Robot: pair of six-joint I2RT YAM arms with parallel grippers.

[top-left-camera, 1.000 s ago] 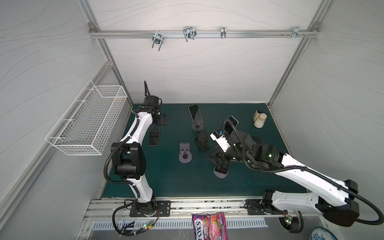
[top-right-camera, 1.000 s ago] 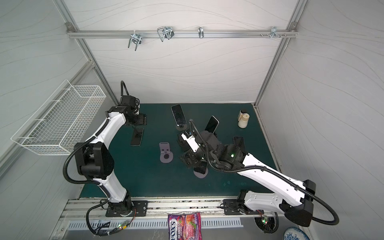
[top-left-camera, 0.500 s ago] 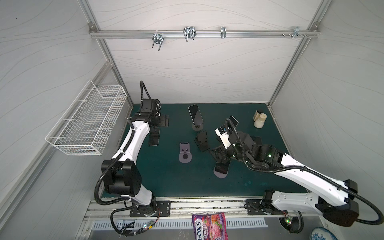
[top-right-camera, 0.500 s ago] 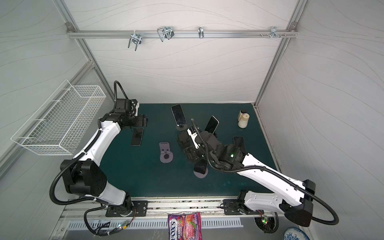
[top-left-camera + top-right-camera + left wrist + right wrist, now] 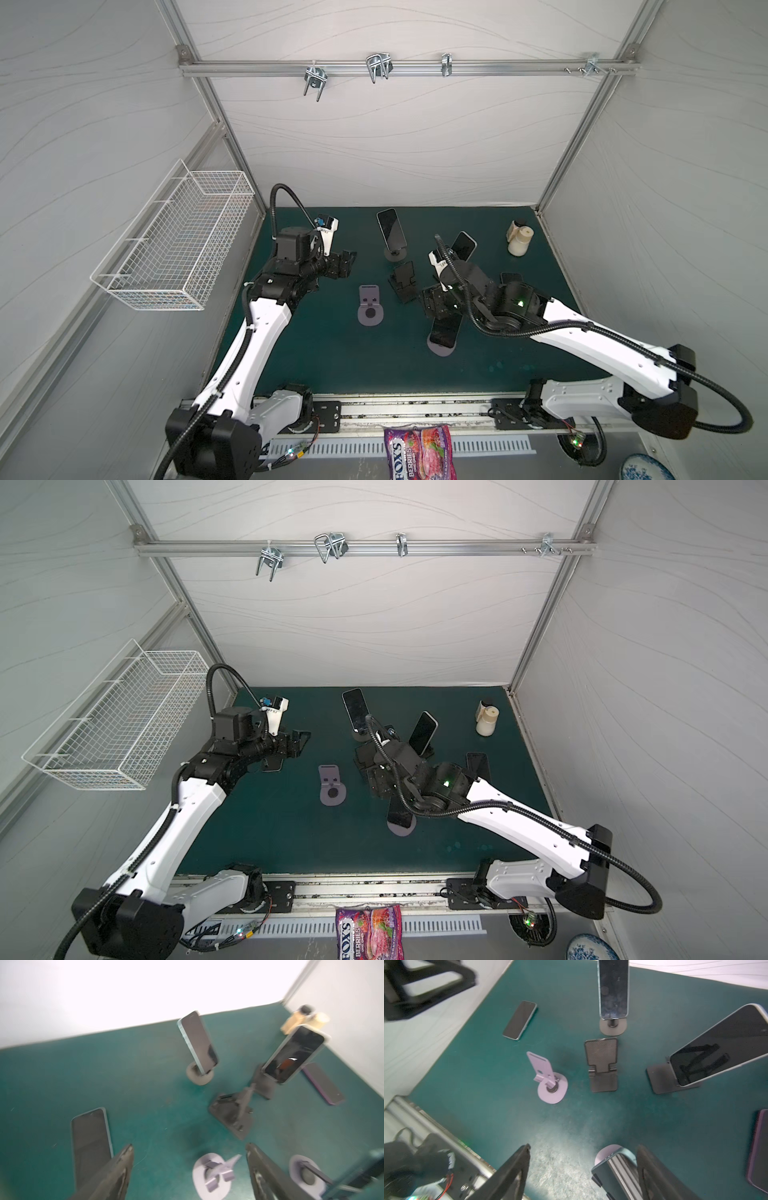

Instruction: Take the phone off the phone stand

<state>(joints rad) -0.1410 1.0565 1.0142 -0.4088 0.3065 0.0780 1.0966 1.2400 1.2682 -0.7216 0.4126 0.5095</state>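
Right hand (image 5: 583,1148) was down over the phone (image 5: 610,1164), which sat propped in its lilac stand (image 5: 441,351) toward the front of the green desk (image 5: 332,361), right of centre. Its jaws stood apart, straddling the phone's top edge, with one finger (image 5: 652,1174) just beside it and the other well clear, so nothing was clamped. Left hand (image 5: 189,1145) hung at the back left above a flat phone (image 5: 90,1134), jaws wide with nothing between; an empty lilac stand (image 5: 370,307), a black folding stand (image 5: 403,282), a phone on a round grey stand (image 5: 391,233) and a phone on a black stand (image 5: 463,246) also stood on the desk.
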